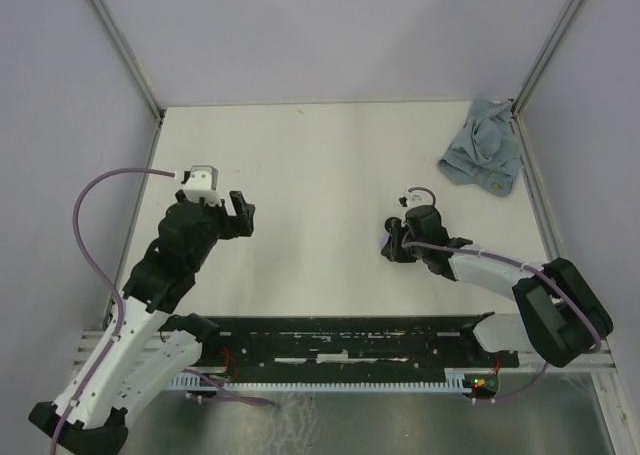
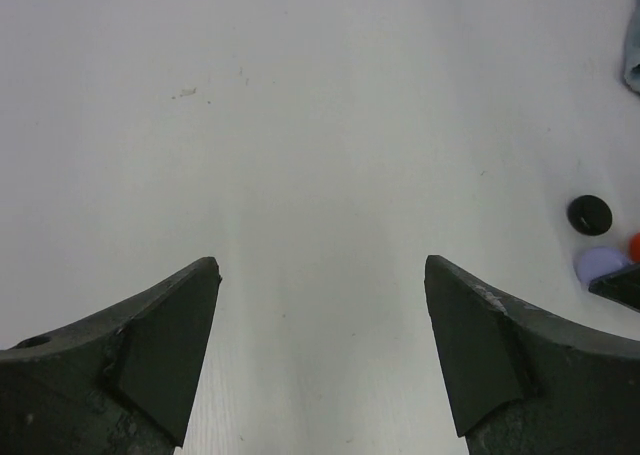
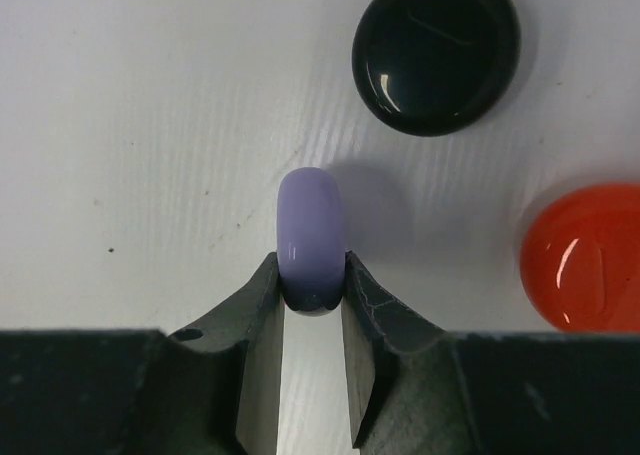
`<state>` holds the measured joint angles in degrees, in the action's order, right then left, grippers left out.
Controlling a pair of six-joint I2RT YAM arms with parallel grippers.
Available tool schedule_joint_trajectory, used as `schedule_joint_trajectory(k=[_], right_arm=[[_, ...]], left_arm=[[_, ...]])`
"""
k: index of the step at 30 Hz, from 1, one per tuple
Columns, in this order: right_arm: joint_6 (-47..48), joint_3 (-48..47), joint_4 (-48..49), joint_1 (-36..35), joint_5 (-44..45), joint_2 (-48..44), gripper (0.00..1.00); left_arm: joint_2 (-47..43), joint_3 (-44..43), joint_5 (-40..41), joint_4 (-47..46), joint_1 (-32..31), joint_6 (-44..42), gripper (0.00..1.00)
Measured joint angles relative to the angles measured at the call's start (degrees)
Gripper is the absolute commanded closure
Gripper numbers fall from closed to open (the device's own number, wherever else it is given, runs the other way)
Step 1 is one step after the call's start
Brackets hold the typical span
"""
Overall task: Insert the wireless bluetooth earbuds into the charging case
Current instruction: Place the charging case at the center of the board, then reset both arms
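Between tips of right gripper (image 3: 312, 287) | we pinch lilac disc (image 3: 311, 225) upright on edge | left gripper (image 2: 322, 270) spread, empty, well apart.

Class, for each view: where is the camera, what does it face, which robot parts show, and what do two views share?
Top: above, behind the arms, facing down on the table; both arms show.
Left wrist: behind its open pincer, facing across the table.
Right wrist: behind its pincer, facing down; it grips a lilac disc.
Shared: both wrist views show the black disc.
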<state>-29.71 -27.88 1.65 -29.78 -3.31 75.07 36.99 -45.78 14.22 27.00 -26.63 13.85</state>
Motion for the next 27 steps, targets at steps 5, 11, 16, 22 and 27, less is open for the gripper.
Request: schedule_joint_trajectory(k=[5,11,16,22,27], right_arm=[[-3.21,0.76,2.16,0.33,3.1,1.18,0.59],[-4.98,1.88,0.48,0.7,8.22,-1.38,0.41],[-5.09,2.4,-4.7,0.72,11.5,-8.85,0.33],[-3.5,1.62,-15.74,0.72,13.4,-26.6,0.08],[0.04,-4.74,-27.28,0.81,16.15,-42.45,0.01]], left_arm=[[-1.77,1.07,-0.28,0.2,3.58,-0.07,0.1],[-5.27,2.23,-3.63,-0.96,8.04,-0.04,0.1],[-7.17,2.43,-4.33,-1.57,8.37,0.07,0.09],[-13.29,2.86,-6.21,-1.07,8.41,2.38,0.07],[-22.4,2.93,-6.67,0.39,8.41,3.93,0.01]])
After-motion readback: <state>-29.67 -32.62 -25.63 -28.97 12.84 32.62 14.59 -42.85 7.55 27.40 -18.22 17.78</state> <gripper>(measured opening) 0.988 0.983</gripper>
